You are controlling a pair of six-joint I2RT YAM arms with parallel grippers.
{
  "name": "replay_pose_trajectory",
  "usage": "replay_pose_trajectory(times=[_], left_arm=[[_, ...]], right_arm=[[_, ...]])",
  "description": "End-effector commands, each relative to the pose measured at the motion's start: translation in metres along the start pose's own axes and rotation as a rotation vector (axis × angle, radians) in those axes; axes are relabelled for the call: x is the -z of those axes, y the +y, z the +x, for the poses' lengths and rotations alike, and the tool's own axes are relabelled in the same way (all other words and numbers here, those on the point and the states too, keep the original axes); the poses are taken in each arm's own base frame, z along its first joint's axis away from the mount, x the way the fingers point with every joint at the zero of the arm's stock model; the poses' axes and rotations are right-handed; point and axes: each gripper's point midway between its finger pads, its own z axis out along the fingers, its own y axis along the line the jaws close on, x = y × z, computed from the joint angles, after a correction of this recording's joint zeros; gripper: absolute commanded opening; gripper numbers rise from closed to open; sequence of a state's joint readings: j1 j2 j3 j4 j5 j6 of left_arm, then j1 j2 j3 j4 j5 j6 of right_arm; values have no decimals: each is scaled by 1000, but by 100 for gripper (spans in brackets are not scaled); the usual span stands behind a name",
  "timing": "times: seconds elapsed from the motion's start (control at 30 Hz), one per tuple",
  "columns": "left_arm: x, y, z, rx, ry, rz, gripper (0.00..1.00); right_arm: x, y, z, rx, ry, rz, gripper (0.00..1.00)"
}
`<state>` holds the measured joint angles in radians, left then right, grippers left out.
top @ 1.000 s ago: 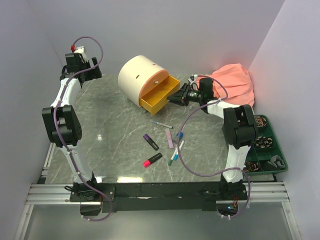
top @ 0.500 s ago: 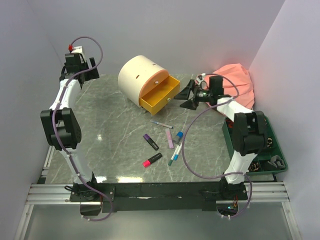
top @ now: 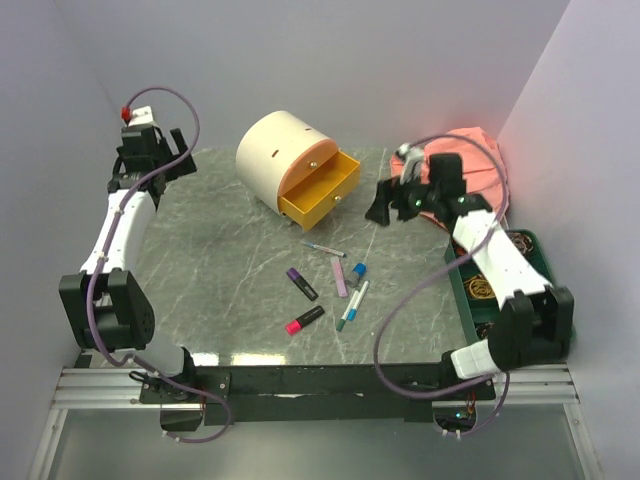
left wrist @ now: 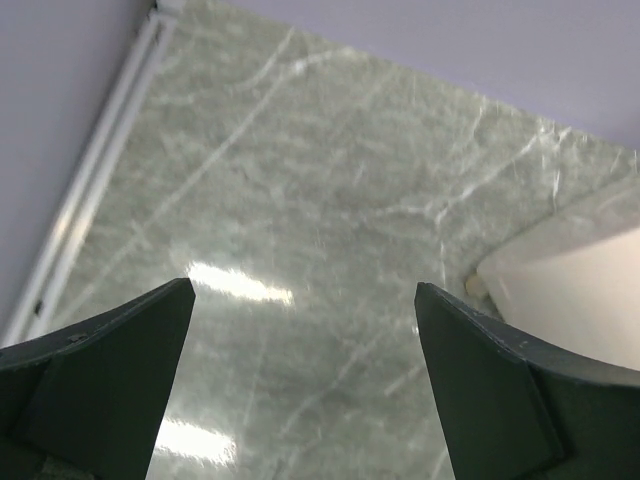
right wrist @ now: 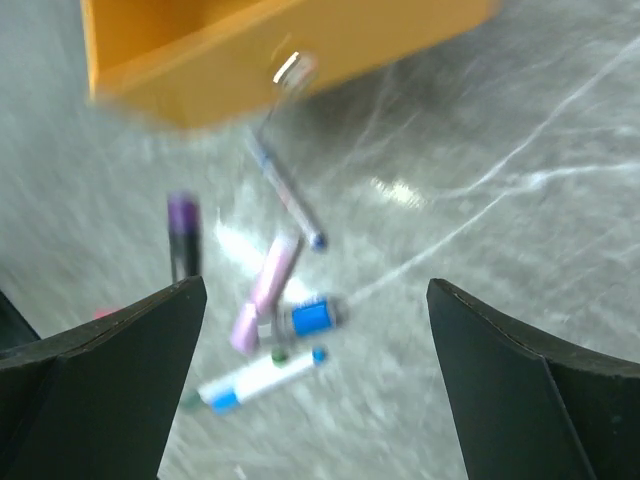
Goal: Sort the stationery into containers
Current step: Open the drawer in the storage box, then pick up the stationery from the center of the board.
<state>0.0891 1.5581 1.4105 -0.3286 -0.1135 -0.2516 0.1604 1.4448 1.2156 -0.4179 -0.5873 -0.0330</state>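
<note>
grey-green marble table [top: 220, 250] | salmon cloth [top: 478, 147] bunched, far right corner | dark green tray [top: 538, 258], right edge

The left arm [top: 118, 218] and right arm [top: 492, 252] had white links, black joints and looping purple cables; fingers [left wrist: 100, 380] were dark wedges.

High rear overhead of whole table [top: 220, 250]; close downward wrist views, right sharing yellow drawer [right wrist: 250, 40].
</note>
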Motion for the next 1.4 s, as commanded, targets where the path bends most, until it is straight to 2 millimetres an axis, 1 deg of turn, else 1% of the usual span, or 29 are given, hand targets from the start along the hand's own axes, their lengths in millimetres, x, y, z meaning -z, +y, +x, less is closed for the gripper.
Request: replay_pose_trajectory(times=[0.0,0.07,0.1,0.13,0.17,0.2,0.23,0.27,0.33,0.37,0.43,0.5,0.53,0.57,0.6,0.63,0.67,0.7,0.73,0.8,0.87,0.9,0.93,1.07,1.17,1.2,1.23,1.27,1.37], left_arm=[[7,3,52,89,137,-7,100],[11,9,75,119,191,-34,99],[13,10,82,125,204,-41,99],[19,11,86,130,211,-40,99],[21,14,102,127,247,-42,99],[24,10,111,126,270,-11,99],[29,8,113,123,265,11,99],[31,10,129,116,298,14,99],[37,8,134,111,307,32,99],[38,8,137,100,311,39,100],[39,8,133,91,295,41,99],[39,7,128,86,284,43,99],[40,3,126,60,270,33,100],[40,-2,123,19,253,55,100],[40,-6,122,8,243,70,99],[40,-5,121,2,236,70,99],[39,-5,119,-2,232,67,100],[37,-3,119,-2,232,57,100],[36,-2,118,-8,228,49,100],[33,4,110,-13,202,7,100],[33,10,107,-27,184,-27,99],[33,12,106,-30,178,-38,99],[33,14,104,-41,169,-42,100],[32,18,102,-70,149,-70,99],[33,18,102,-70,139,-79,100],[34,18,102,-66,137,-77,99],[34,18,106,-61,146,-77,99],[34,17,107,-60,149,-74,99],[33,16,112,-62,162,-68,99]], right_arm=[[14,13,31,369,39,118,100],[16,23,40,371,54,95,100],[16,28,43,362,66,88,100],[14,36,51,366,101,67,100],[12,41,57,376,115,53,100],[13,51,59,434,110,-2,100],[12,66,69,497,138,-64,100],[12,74,76,553,154,-112,97],[9,96,90,725,187,-231,96],[8,101,88,771,189,-249,94],[-3,99,93,845,229,-273,93],[-17,98,91,834,262,-271,92],[-22,100,76,817,249,-242,90],[-33,101,81,724,282,-220,88],[-43,102,68,684,233,-174,87],[-49,93,63,640,229,-86,88],[-58,94,67,536,240,-43,87],[-63,93,62,492,224,7,87],[-65,82,57,457,214,103,88],[-69,90,58,357,186,144,88],[-70,91,68,302,184,190,85],[-73,100,73,313,180,185,84],[-74,99,85,299,195,199,81],[-76,99,102,279,206,219,79],[-69,83,99,229,205,273,77],[-64,74,101,190,214,306,76],[-57,58,93,115,197,352,74],[-54,53,93,11,186,375,73],[-46,44,92,-102,184,395,72]])
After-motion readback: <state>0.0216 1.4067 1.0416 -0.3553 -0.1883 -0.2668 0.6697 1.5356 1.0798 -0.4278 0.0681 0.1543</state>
